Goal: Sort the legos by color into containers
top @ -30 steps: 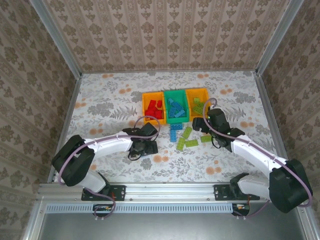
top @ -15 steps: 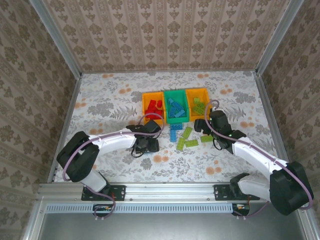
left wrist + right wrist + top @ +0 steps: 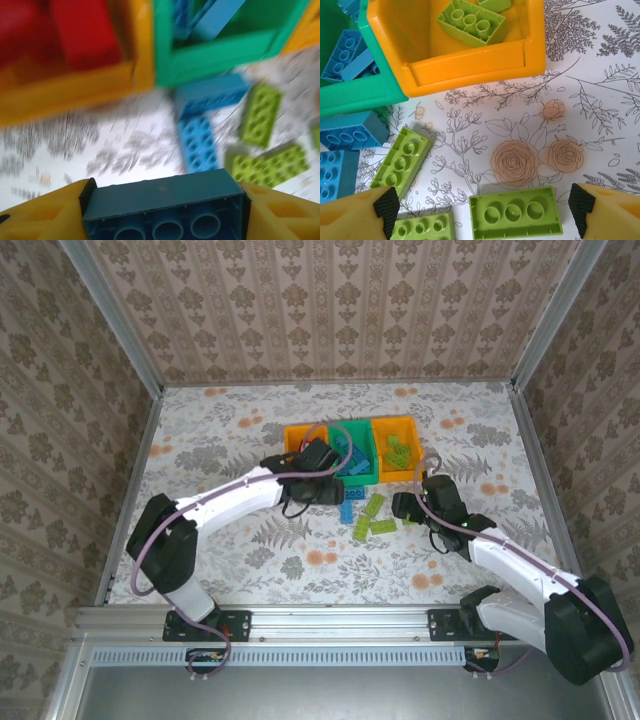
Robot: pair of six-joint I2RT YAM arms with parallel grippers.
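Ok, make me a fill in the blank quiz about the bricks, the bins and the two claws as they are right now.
1. The left claw grips a brick coloured ____.
2. The right claw is ____, straddling a lime green brick that lies on the table.
3. The green middle bin holds ____ bricks.
4. The left orange-yellow bin holds ____ bricks.
Missing words: blue; open; blue; red.

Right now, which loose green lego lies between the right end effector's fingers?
The green lego with three sockets up, lying flat, centred between the pads; the others lie toward the blue legos.
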